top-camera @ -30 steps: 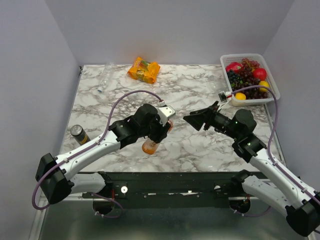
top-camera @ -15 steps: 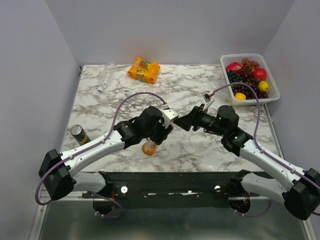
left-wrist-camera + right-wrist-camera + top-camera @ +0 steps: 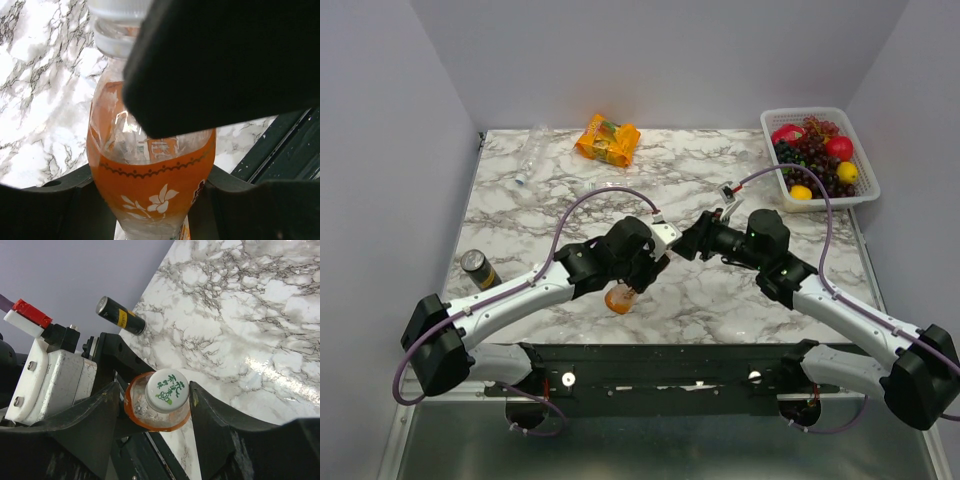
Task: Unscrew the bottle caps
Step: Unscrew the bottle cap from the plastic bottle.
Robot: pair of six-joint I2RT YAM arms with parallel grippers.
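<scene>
My left gripper (image 3: 642,268) is shut on the orange bottle (image 3: 619,297) and holds it tilted above the table's near edge. In the left wrist view its fingers (image 3: 47,200) press the orange label (image 3: 155,180) from both sides. The bottle's white cap (image 3: 167,389), printed with green characters, lies between the jaws of my right gripper (image 3: 155,387). A small gap shows on the left side of the cap, so the right gripper is open. A right finger (image 3: 225,60) hides part of the bottle's neck, and the cap (image 3: 117,7) shows at the top edge.
A black can with a yellow label (image 3: 478,268) stands at the left edge. An orange snack packet (image 3: 608,139) and a clear bottle (image 3: 530,152) lie at the back. A white basket (image 3: 817,112) of fruit stands at the back right.
My right arm has swung left to the held bottle, and its jaws have come around the cap and narrowed. The left arm has shifted slightly with the bottle.
</scene>
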